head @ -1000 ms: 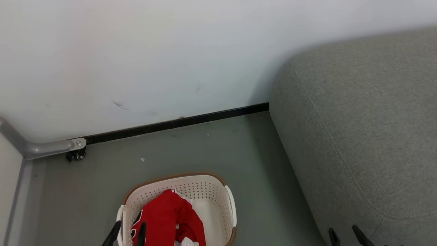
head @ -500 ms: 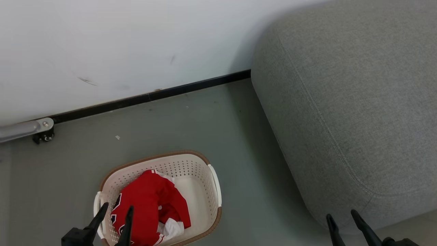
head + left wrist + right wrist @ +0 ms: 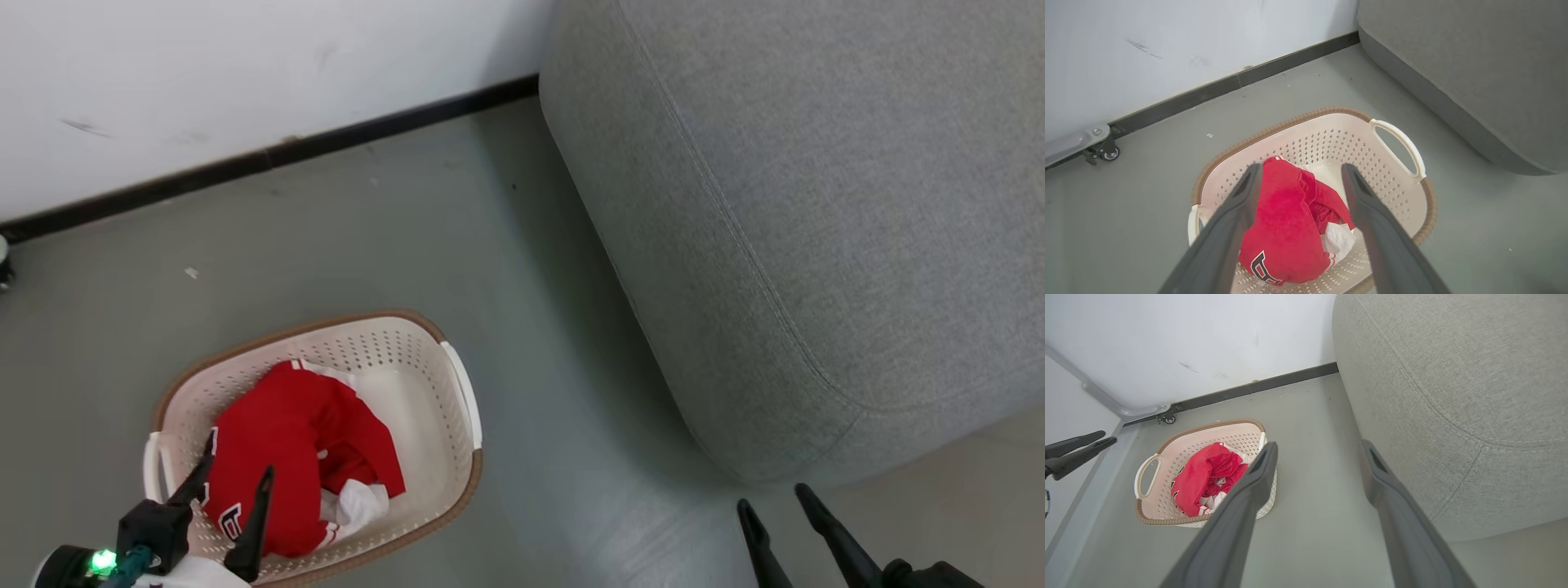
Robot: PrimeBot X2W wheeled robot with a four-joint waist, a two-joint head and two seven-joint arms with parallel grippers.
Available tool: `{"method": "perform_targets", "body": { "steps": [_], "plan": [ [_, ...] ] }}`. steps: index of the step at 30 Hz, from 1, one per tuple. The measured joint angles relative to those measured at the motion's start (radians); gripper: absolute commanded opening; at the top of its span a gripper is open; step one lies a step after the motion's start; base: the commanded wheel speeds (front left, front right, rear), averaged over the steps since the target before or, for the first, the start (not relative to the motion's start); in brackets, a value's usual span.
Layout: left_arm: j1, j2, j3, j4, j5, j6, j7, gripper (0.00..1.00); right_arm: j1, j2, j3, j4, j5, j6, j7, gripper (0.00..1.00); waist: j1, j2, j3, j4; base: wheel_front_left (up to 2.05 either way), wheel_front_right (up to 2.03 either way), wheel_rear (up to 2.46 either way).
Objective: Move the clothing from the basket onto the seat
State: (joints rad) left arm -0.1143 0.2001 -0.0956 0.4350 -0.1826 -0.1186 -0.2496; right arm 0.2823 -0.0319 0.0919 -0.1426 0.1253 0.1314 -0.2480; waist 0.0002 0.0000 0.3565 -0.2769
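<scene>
One red heap of clothing [image 3: 286, 425] lies inside the basket [image 3: 326, 320], its long axis roughly in line with the left gripper [image 3: 235, 474]. That gripper hovers over the basket's near rim, fingers [image 3: 1224, 232] spread wide and empty. The right gripper [image 3: 774, 496], equally wide and empty, hangs well off the basket's right, where the seat [image 3: 816, 204] stands, so the left arm looks nearer.

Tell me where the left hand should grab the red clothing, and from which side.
Take the raised red hump of the clothing, coming down from above. It is bunched into a mound, and the walls of the basket block a sideways approach. The open left hand points at it, so pinching a top fold looks easiest.
</scene>
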Motion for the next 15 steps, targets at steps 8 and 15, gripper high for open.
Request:
{"method": "perform_targets", "body": {
  "steps": [8, 15],
  "plan": [
    [-0.084, 0.058, -0.019, 0.100, 0.015, -0.007, 0.005, 1.00, -0.007, 0.000, 0.046, -0.037, 0.000, 0.000, 0.000, 1.00, 0.0000, 0.0000, 0.087, -0.040, 0.00, 0.00, 0.00],
    [-0.187, 0.089, -0.068, 0.158, 0.063, -0.007, 0.030, 1.00, -0.037, 0.000, 0.082, -0.055, 0.008, 0.000, 0.000, 1.00, 0.0000, 0.0000, 0.160, -0.069, 0.00, 0.00, 0.00]
  ]
}}
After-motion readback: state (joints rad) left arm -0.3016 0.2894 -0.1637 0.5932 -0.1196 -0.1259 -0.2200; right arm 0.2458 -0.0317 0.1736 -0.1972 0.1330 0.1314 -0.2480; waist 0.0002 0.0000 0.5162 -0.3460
